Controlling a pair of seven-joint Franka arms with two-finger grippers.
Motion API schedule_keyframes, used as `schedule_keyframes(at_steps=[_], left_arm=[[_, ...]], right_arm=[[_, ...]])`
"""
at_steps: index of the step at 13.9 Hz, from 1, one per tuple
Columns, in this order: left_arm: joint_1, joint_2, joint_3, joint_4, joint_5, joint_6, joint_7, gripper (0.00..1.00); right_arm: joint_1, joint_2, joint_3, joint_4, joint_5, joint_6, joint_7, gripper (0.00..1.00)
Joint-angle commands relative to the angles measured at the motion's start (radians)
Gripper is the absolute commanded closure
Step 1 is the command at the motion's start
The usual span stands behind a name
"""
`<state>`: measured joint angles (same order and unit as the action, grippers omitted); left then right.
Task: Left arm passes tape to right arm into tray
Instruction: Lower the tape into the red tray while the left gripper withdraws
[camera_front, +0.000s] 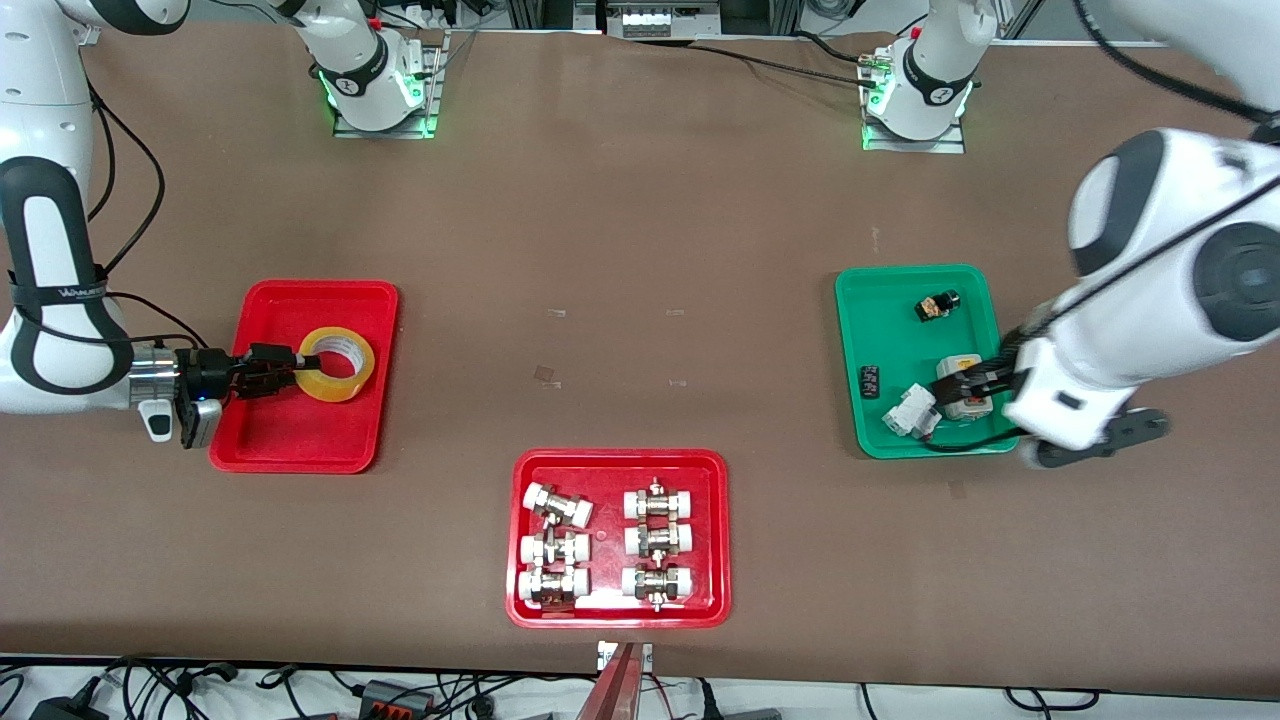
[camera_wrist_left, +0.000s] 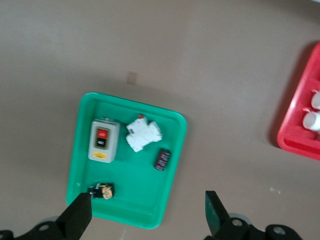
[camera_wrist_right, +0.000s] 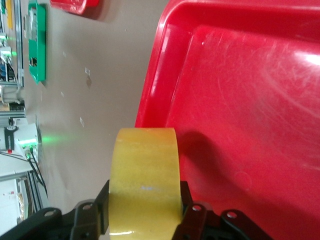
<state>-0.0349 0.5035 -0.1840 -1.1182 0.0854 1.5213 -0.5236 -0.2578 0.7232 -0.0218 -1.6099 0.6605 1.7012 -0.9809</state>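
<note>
Clamping the yellowish translucent tape roll (camera_front: 337, 364) over the plain red rectangular plastic tray (camera_front: 300, 440) at nine o'clock, the right gripper (camera_front: 285, 375) seems ready to release it, while the left gripper (camera_wrist_left: 147, 215) waits wide open over the green tray (camera_front: 860, 300) at three o'clock.

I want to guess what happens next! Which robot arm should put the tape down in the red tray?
The right arm. Its gripper already pinches the tape over the plain red tray, so it likely only needs to let go. The left gripper hangs open over the green tray.
</note>
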Motion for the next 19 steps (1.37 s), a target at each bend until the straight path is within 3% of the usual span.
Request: schedule_keyframes(at_steps=[1,3,6,7,9,10,14,16,19], left_arm=[[0.017,-0.095,-0.014,-0.038,0.078,-0.021,0.031,0.0],[0.021,-0.147,-0.014,-0.121,0.099,-0.004,0.175,0.0],[0.024,-0.192,-0.014,-0.196,0.099,0.008,0.198,0.0],[0.024,-0.229,-0.014,-0.256,0.099,0.035,0.198,0.0],[0.026,-0.366,-0.014,-0.49,0.096,0.214,0.198,0.0],[0.026,-0.399,-0.014,-0.546,0.093,0.238,0.198,0.0],[0.015,-0.428,-0.025,-0.517,0.077,0.149,0.214,0.0],[0.021,-0.407,-0.022,-0.477,0.068,0.149,0.34,0.0],[0.024,-0.376,-0.014,-0.434,0.067,0.135,0.444,0.0]], right_arm=[[-0.005,-0.021,0.016,0.007,-0.094,0.02,-0.013,0.0],[0.026,-0.05,0.019,0.01,-0.209,0.063,-0.012,0.0],[0.06,-0.088,0.017,0.008,-0.318,0.106,-0.012,0.0],[0.074,-0.096,0.017,0.008,-0.352,0.118,-0.009,0.0],[0.08,-0.105,0.017,0.007,-0.39,0.141,-0.01,0.0],[0.081,-0.107,0.017,0.007,-0.412,0.155,-0.01,0.0],[0.158,-0.175,0.016,0.011,-0.522,0.195,0.019,0.0],[0.199,-0.255,0.016,0.011,-0.62,0.187,0.161,0.0],[0.245,-0.385,0.016,0.007,-0.651,0.097,0.41,0.0]])
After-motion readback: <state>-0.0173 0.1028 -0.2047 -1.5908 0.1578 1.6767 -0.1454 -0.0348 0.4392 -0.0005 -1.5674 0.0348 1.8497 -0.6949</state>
